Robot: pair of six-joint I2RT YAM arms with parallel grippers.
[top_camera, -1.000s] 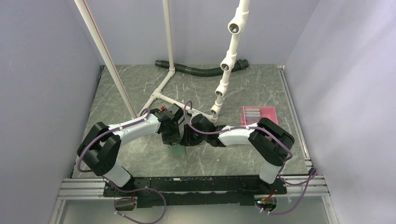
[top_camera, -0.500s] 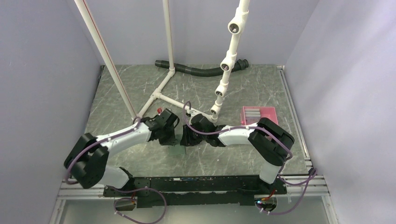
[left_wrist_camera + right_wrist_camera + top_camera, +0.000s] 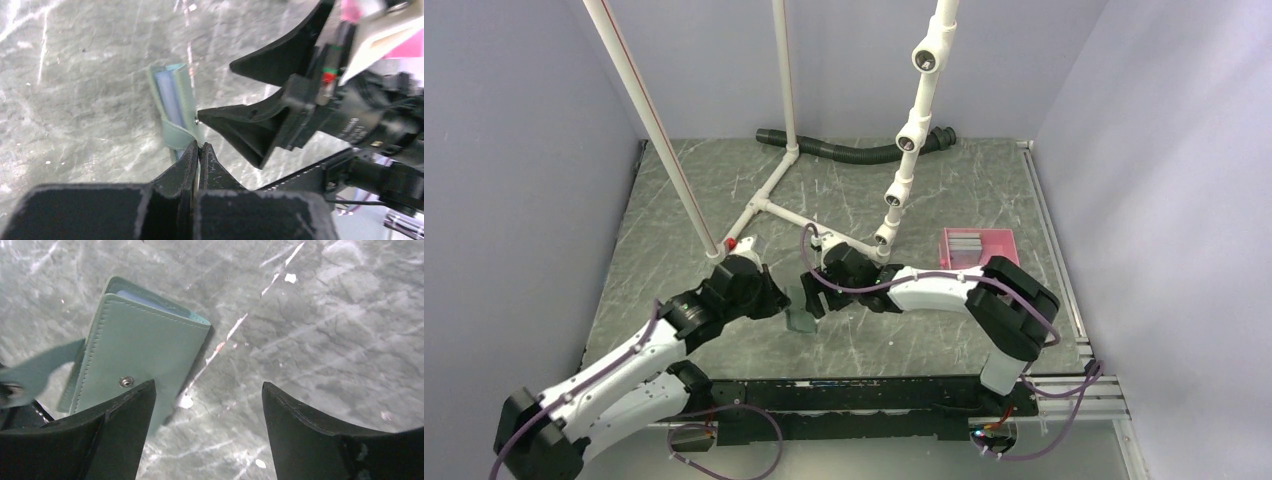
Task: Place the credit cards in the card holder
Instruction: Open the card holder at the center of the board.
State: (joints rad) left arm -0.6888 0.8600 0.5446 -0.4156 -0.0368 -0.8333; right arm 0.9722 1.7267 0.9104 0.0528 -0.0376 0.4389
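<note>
The sage-green card holder (image 3: 802,316) sits mid-table between my two grippers. In the left wrist view the card holder (image 3: 172,102) stands partly on edge and shows its pale blue inside. My left gripper (image 3: 199,146) is shut, with a thin sliver of the holder's flap pinched between its fingertips. In the right wrist view the card holder (image 3: 142,347) is folded, snap button up. My right gripper (image 3: 207,385) stands open, its left finger (image 3: 125,415) over the holder's corner, nothing between the jaws. Grey credit cards (image 3: 964,240) lie in the pink tray.
The pink tray (image 3: 1002,238) stands at the right of the table. A white pipe frame (image 3: 769,205) rises from the table's middle and back. A black corrugated hose (image 3: 844,150) lies along the far edge. The right gripper (image 3: 216,91) is close beside my left fingertips.
The left arm has swung low and out to the left, and its gripper has shut on the holder's flap. The right gripper has opened and let go of the card holder.
</note>
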